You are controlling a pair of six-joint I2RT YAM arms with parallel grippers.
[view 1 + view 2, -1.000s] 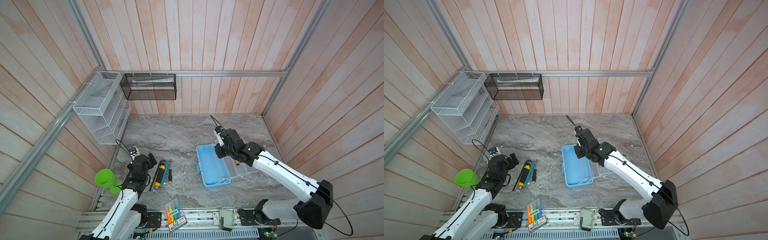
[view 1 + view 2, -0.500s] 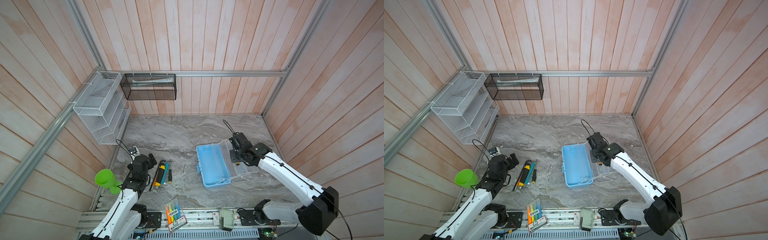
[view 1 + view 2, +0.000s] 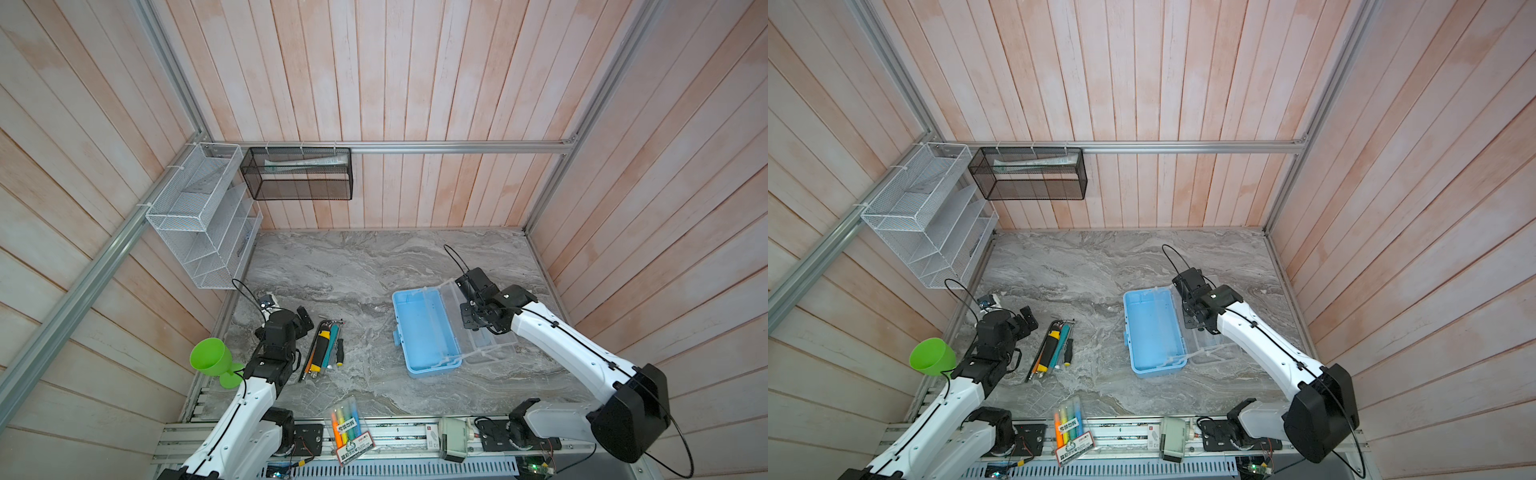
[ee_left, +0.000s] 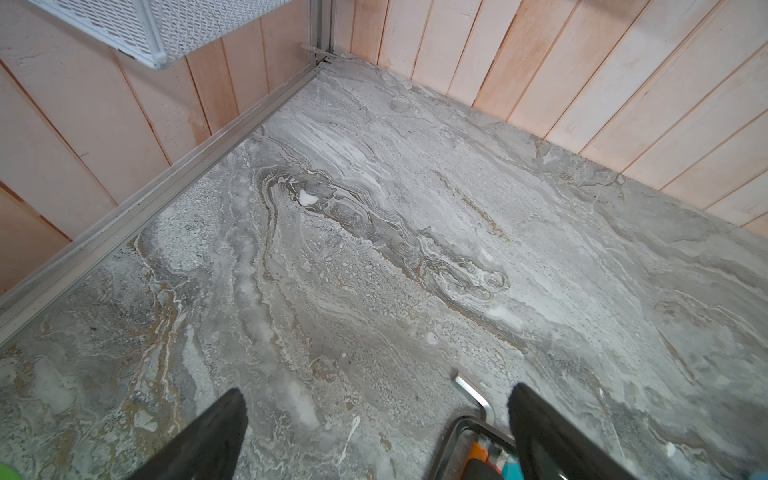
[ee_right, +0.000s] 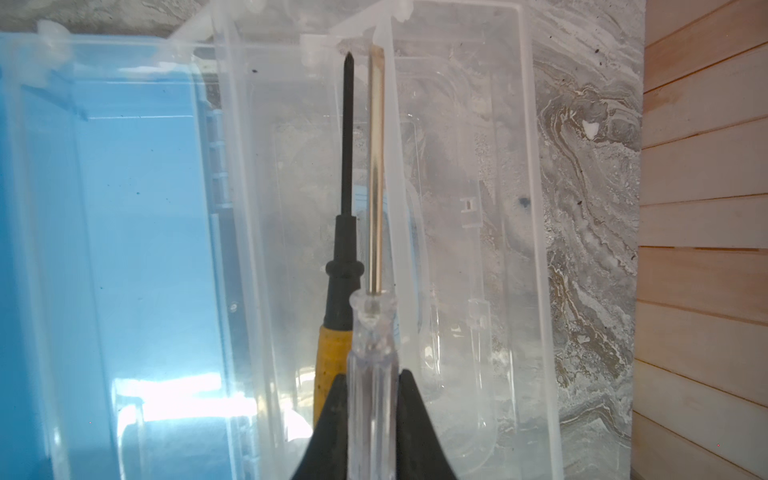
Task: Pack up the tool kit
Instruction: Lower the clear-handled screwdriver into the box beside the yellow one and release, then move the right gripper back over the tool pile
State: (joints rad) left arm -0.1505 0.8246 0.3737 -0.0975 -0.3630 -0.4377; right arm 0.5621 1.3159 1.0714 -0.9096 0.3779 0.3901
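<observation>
While the right gripper (image 5: 372, 376) clamps a clear-handled screwdriver (image 5: 376, 166), perhaps a yellow-and-black screwdriver (image 5: 338, 291) too, over the clear lid (image 5: 478, 249) of the open blue case (image 3: 424, 332), the left gripper (image 4: 376, 390) gapes wide beside the loose tools (image 3: 324, 349).

Overhead view of marble tabletop (image 3: 353, 266). Ctr-right: light-blue case (image 3: 424, 336), open, its clear lid (image 3: 490, 345) lying flat on the table along the case's right side. R gripper (image 3: 468, 319) hangs over the lid nr the hinge; it holds a clear-handled screwdriver. Left: tool cluster (image 3: 324, 347) (yellow/black, teal, black handles) just beside L gripper (image 3: 304, 319). Also: green cup (image 3: 210, 359) at L edge; highlighter pack (image 3: 348, 424) at front rail.
</observation>
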